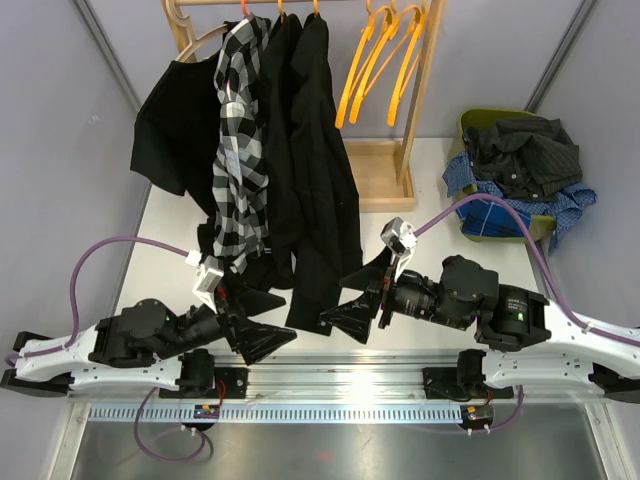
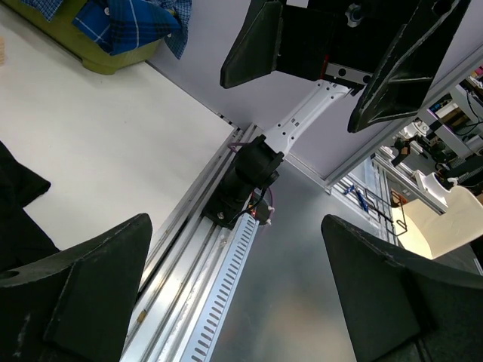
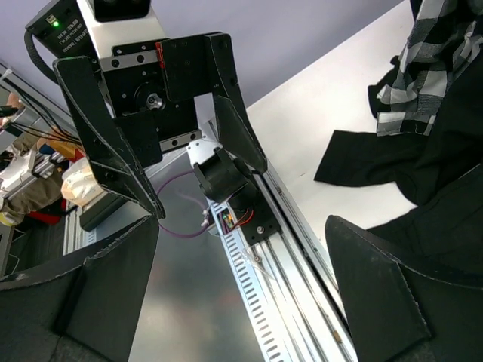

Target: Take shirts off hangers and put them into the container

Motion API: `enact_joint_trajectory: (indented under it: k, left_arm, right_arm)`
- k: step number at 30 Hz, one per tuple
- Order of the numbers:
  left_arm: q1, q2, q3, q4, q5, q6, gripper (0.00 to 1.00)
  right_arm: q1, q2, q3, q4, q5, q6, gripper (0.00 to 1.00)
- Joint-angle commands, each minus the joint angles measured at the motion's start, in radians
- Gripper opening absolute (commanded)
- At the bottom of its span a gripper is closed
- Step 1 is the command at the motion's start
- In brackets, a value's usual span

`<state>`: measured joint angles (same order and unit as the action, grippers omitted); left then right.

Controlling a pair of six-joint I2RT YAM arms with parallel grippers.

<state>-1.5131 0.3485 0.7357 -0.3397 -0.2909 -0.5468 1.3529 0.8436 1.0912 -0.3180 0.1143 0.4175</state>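
Observation:
Several shirts hang on a wooden rack at the back: a black one on the left, a black-and-white checked one, and black ones whose hems reach the table. Three empty orange hangers hang to their right. The olive-green container at the right holds a dark shirt and a blue checked shirt. My left gripper and right gripper face each other high above the front part of the table, both open and empty. The wrist views show each one, left and right, with wide jaws.
The rack's wooden post and base stand between the shirts and the container. An aluminium rail runs along the near edge under both arms. Purple cables loop off each wrist. Grey walls close in both sides.

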Motion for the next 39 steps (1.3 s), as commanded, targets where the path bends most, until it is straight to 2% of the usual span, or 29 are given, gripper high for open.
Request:
enact_joint_trajectory:
  k: [1,7,9,12,13,15,16,20,22,24,32,39]
  left_arm:
    - [-0.006,-0.009,0.022,0.045,0.035,0.031,0.99]
    - [-0.006,-0.016,0.011,0.085,0.088,0.059,0.99]
    - [-0.006,-0.011,0.016,0.079,0.088,0.065,0.99]
    - [-0.006,-0.006,0.014,0.076,0.085,0.064,0.99]
    - [-0.006,-0.005,0.016,0.071,0.076,0.061,0.99]
    - [-0.006,0.0,0.017,0.047,0.065,0.044,0.99]
    - [-0.006,0.0,0.014,0.041,0.058,0.035,0.99]
    - [-0.006,-0.008,0.007,0.005,0.035,0.019,0.99]
    - [-0.006,-0.019,-0.002,0.002,0.024,0.008,0.99]
    - [-0.006,-0.032,-0.019,0.018,0.024,0.002,0.99]
    - [-0.006,-0.069,-0.064,0.053,0.053,-0.031,0.99]
    - [-0.006,-0.098,-0.098,0.071,0.078,-0.056,0.99]
  right_arm:
    - [0.005,-0.021,0.01,0.049,0.012,-0.019,0.99]
    - [0.003,0.0,0.047,0.097,-0.03,-0.112,0.99]
    - [0.003,0.023,0.11,0.089,0.002,-0.143,0.99]
    - [0.005,0.118,0.277,0.025,0.195,-0.223,0.99]
    - [0.003,0.193,0.33,0.004,0.354,-0.267,0.99]
    - [0.003,0.283,0.493,-0.055,0.511,-0.331,1.0]
    - [0.005,0.38,0.594,-0.067,0.642,-0.409,1.0]
    - [-0.015,0.599,0.818,-0.052,0.838,-0.606,0.99]
    - [-0.044,0.684,0.89,0.02,0.915,-0.72,0.99]
    - [-0.073,0.727,0.926,0.135,0.938,-0.784,0.99]
    - [-0.261,0.896,1.036,0.247,0.874,-0.786,1.0]
    - [-0.385,1.049,1.249,0.099,0.722,-0.68,1.0]
